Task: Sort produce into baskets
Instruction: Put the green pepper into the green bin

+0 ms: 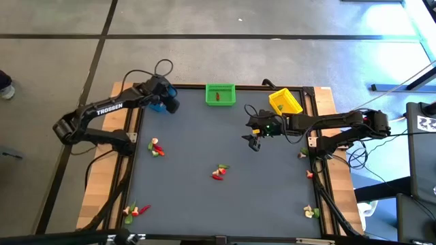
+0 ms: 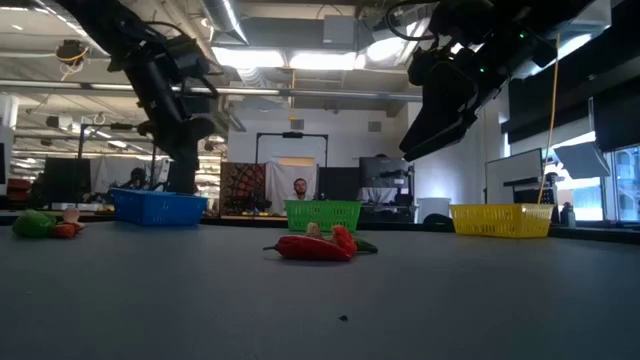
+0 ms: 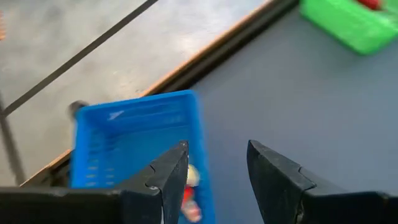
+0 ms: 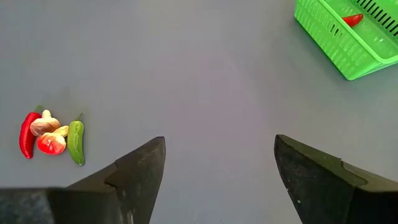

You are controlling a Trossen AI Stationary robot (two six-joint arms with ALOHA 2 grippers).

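L tool (image 3: pixel 214 174) over blue basket (image 3: pixel 137 140), fingers apart, empty; piece in basket. R tool (image 4: pixel 217 180) wide open, empty, above counter (image 1: pixel 204 156). Next: drop straight onto center pile (image 4: pixel 51 134), single piece only.

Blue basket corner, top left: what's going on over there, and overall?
The left gripper hangs over the blue basket, fingers apart and empty; a small piece lies in the basket below them. The right gripper hovers open above bare mat near the yellow basket. The green basket holds a red piece, and produce clusters wait on the mat.
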